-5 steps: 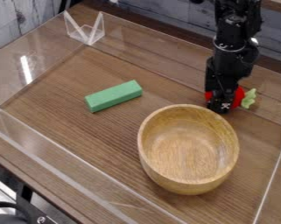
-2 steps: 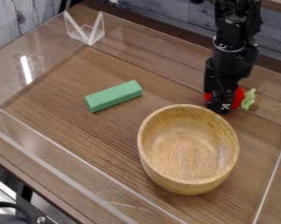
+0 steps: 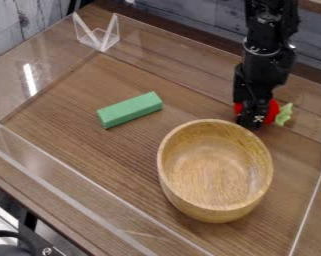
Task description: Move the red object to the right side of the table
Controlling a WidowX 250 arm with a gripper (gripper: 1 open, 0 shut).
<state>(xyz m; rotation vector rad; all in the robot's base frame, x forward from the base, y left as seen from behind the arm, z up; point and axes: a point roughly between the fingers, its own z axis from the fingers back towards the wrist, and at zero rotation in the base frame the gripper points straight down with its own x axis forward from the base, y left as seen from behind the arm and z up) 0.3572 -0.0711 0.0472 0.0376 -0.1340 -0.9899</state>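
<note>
The red object [image 3: 274,113], a small red toy fruit with a pale green leafy tip, lies on the brown wood-grain table [image 3: 83,150] near its right edge. My black gripper [image 3: 256,106] hangs straight down over it, fingers spread on either side of the fruit's left part, jaws open. Part of the fruit is hidden behind the fingers, and I cannot tell whether they touch it.
A round light wooden bowl [image 3: 215,168] sits just in front of the gripper. A green rectangular block [image 3: 129,109] lies mid-table to the left. Low clear acrylic walls [image 3: 96,33] border the tabletop.
</note>
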